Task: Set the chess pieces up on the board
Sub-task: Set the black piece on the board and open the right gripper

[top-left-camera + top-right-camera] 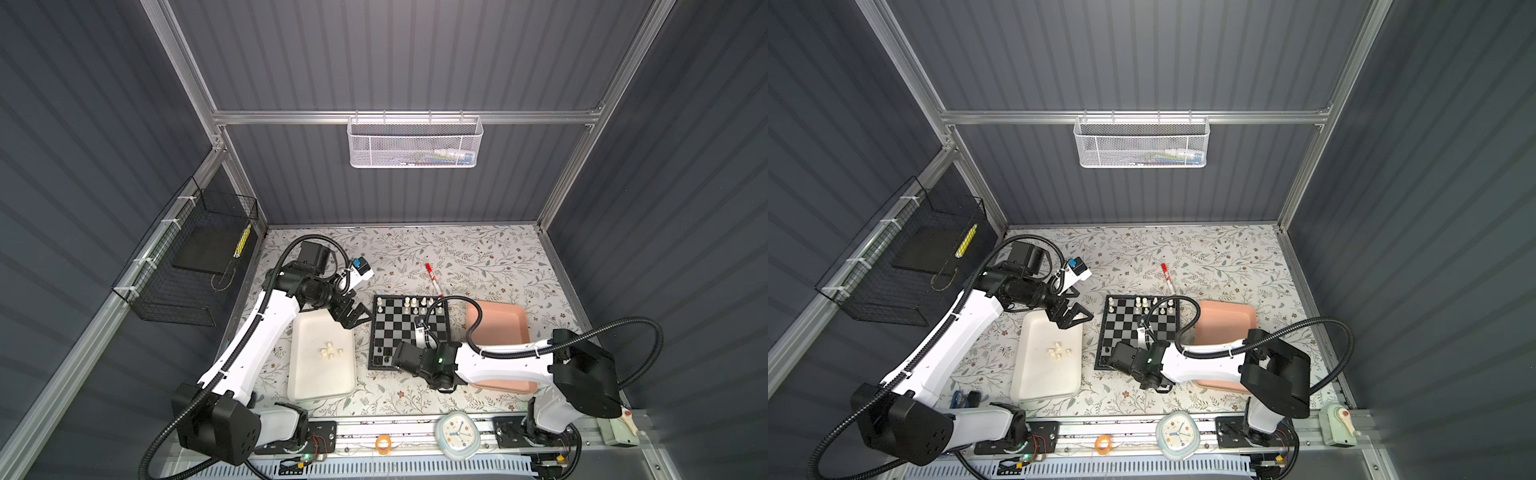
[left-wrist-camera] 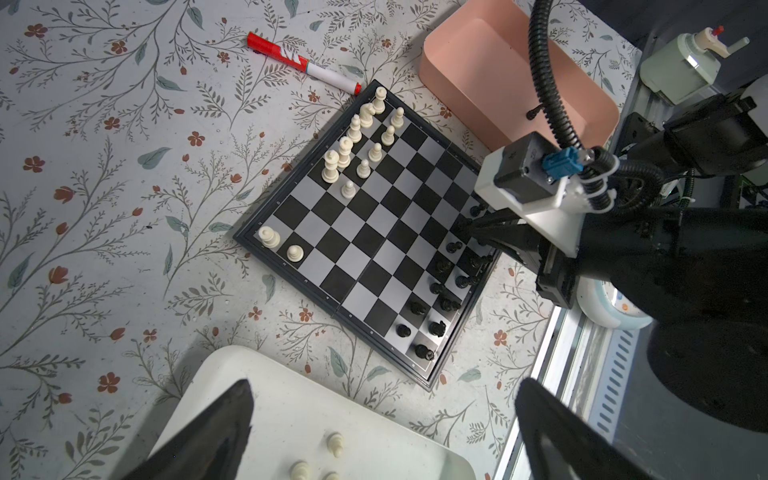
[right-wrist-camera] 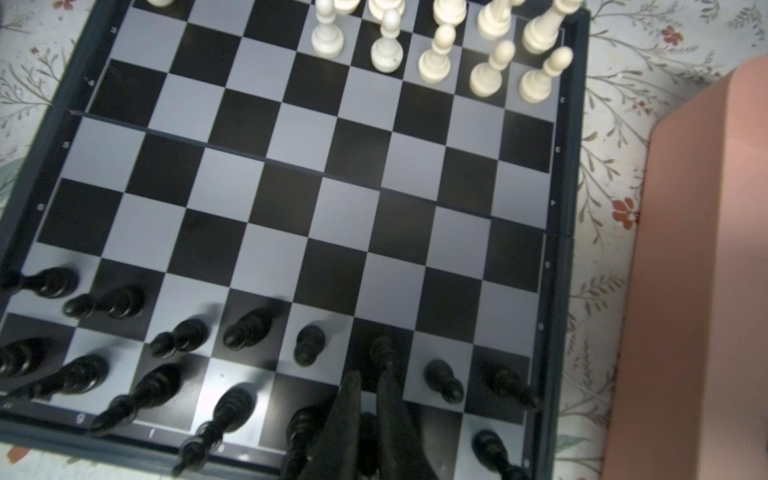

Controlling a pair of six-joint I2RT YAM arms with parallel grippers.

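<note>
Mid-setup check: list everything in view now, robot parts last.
board: one, black-silver, centre.
white tray: one, left of board.
pink tray: one, right of board.
white chess pieces: about twelve, cream, board's far rows.
loose pieces: few, cream, white tray.
black chess pieces: many, black, board's near rows.
marker: one, red-white, behind board.
clock: one, white, front rail.
tape roll: one, orange, front rail.
mesh basket: one, white, back wall.
wire basket: one, black, left wall.
left hand: one, black, open above white tray.
right hand: one, black, shut over black pieces.

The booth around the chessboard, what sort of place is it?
Likely a robot test cell: grey panel walls on an aluminium frame, two arms on a front rail.
</note>
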